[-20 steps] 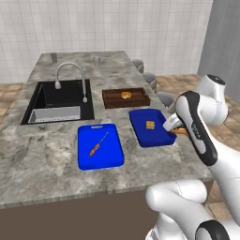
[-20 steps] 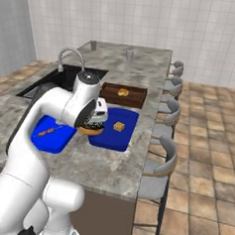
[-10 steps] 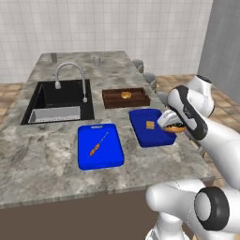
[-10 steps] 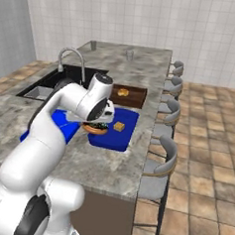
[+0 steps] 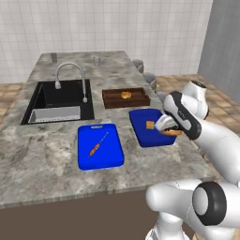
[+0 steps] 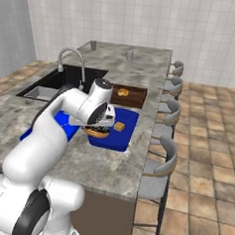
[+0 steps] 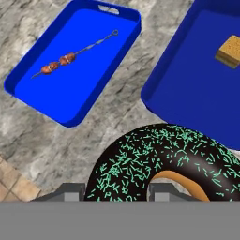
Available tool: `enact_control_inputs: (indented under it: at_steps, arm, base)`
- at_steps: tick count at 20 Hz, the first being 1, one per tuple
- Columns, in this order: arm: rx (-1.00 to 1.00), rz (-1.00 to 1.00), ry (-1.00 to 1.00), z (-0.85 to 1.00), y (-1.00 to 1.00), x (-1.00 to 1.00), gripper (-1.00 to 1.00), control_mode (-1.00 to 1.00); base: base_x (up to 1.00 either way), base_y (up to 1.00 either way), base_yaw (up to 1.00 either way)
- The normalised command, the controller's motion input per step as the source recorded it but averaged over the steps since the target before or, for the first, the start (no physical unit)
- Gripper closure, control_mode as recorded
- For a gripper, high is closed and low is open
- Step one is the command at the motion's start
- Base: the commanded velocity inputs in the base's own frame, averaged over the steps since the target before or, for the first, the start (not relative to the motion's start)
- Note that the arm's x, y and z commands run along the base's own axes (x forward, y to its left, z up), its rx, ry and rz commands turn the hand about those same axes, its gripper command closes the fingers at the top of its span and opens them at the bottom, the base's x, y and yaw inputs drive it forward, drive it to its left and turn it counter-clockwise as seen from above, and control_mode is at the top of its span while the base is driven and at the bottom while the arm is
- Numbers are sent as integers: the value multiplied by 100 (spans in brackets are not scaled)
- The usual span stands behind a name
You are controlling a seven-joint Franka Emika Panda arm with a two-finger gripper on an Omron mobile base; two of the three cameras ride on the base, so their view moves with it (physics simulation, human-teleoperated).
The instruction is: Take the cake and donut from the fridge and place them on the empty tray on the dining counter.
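Your hand (image 7: 117,194) has swung in over the tray's (image 5: 140,131) near edge, clamped on the donut (image 7: 164,164); the cake (image 5: 150,124) already lies inside, so you only need to lower and release

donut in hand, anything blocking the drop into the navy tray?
Nothing visible. The end effector holds the donut by the tray's near edge; the cake sits near its middle, leaving bare floor.
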Motion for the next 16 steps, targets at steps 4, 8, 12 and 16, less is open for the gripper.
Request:
enact_control_inputs:
  at_steps: [4,8,12,16]
  arm:
    - [-1,-3,0,-29,0,20,100,-100]
    - [-4,-6,-4,-23,0,25,100,-100]
    - [-9,-8,0,-14,0,26,100,-100]
    - [-11,-9,0,-16,0,27,100,-100]
  base:
    - [0,0,0]
    - [0,0,0]
    - [0,0,0]
    - [0,0,0]
